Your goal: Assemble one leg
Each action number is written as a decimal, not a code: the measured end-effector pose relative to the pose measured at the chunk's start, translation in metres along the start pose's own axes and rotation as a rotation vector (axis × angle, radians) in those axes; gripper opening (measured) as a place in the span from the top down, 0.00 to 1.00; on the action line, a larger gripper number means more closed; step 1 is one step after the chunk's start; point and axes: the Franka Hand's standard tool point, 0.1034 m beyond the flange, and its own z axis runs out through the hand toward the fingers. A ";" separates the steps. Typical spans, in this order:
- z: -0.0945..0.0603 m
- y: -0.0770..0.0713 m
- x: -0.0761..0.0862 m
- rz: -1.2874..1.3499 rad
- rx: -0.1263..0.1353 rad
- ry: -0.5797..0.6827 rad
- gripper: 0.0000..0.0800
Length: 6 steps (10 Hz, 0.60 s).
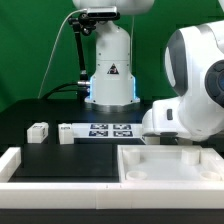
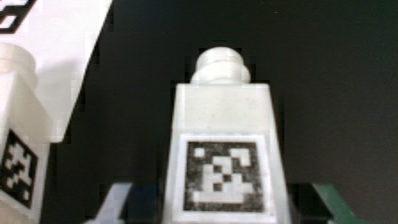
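Since leg (image 2: 222, 150) sits between gripper (image 2: 222, 210) fingers (image 2: 121, 202) (another leg (image 2: 18, 110) just beside), we cannot tell whether pads touch it. We judge it light, rigid, slick plastic; grip flat sides, below narrow tip.

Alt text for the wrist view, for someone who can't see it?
A white leg with a square tag fills the centre, rounded peg end away from the camera. The tool's fingers flank it; contact is unclear. Another tagged white part is beside it.
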 end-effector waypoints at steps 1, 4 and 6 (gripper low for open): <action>0.000 0.000 0.000 0.000 0.000 0.000 0.64; 0.000 0.000 0.000 0.000 0.000 0.000 0.64; -0.013 -0.001 -0.007 -0.004 -0.002 -0.005 0.64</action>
